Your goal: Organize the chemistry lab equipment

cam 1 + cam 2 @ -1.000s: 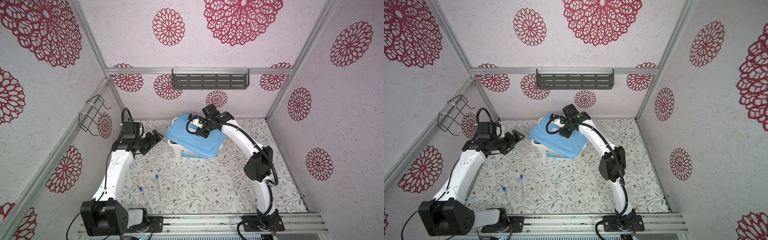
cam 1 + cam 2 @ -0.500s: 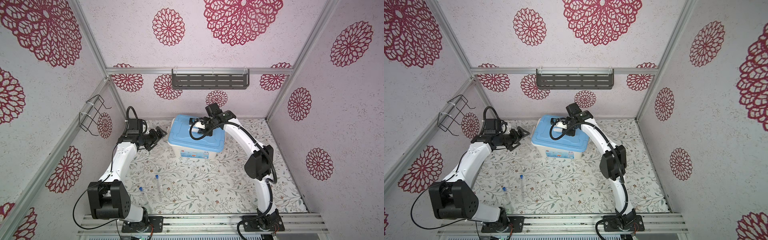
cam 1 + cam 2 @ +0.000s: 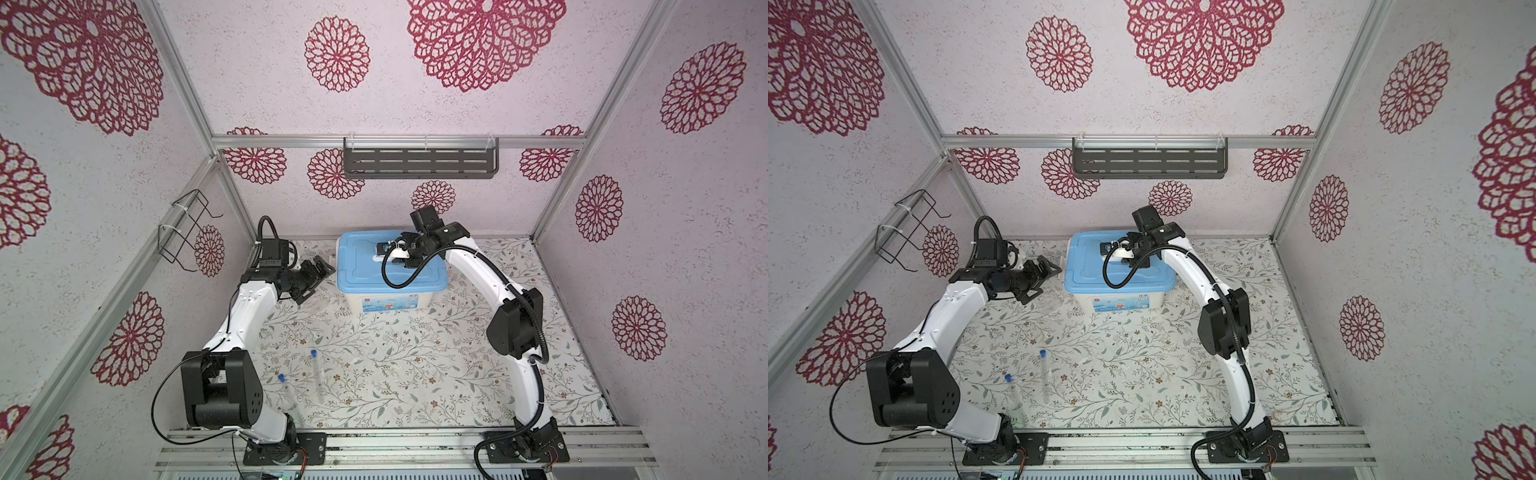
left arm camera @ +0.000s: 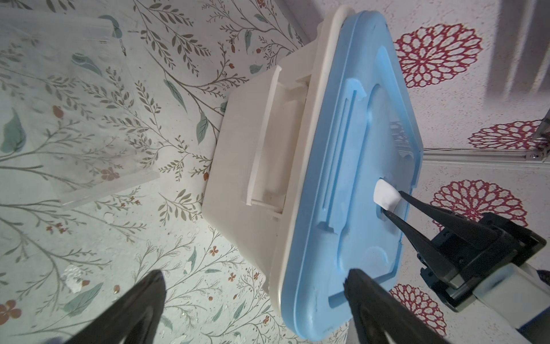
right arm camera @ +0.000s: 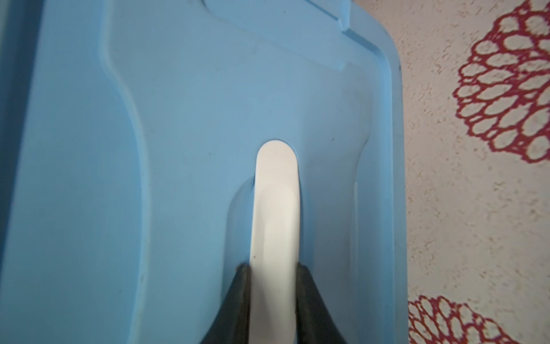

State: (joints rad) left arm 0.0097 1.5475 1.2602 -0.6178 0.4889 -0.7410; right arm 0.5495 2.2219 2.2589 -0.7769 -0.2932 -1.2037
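Grip on the handle first: the right gripper is pinching the white handle of the blue lid, its jaws narrowed and pressing on both sides of that strip. It is holding there because the handle is the one narrow thing on this broad lid that jaws can close around. The lid is sitting level on the white bin at the upper centre of the frame in both top views.

The left gripper is hanging just left of the bin with its jaws spread wide and nothing between them. It is facing the bin's side, where the left wrist view is showing a white latch standing out from the wall. That looks like a waiting pose, ready to steady the bin or work the latch while the other arm is handling the lid.

The lab pieces are lying well apart from all this. A blue-capped tube and a second tube are lying side by side on the table at the lower left of the frame, near the left arm's base. The clear rack is standing on the table near the bin's latch side, not touching it. No dishes or stick are showing. The bin is probably the store for the pieces, and the tubes are not yet put away.
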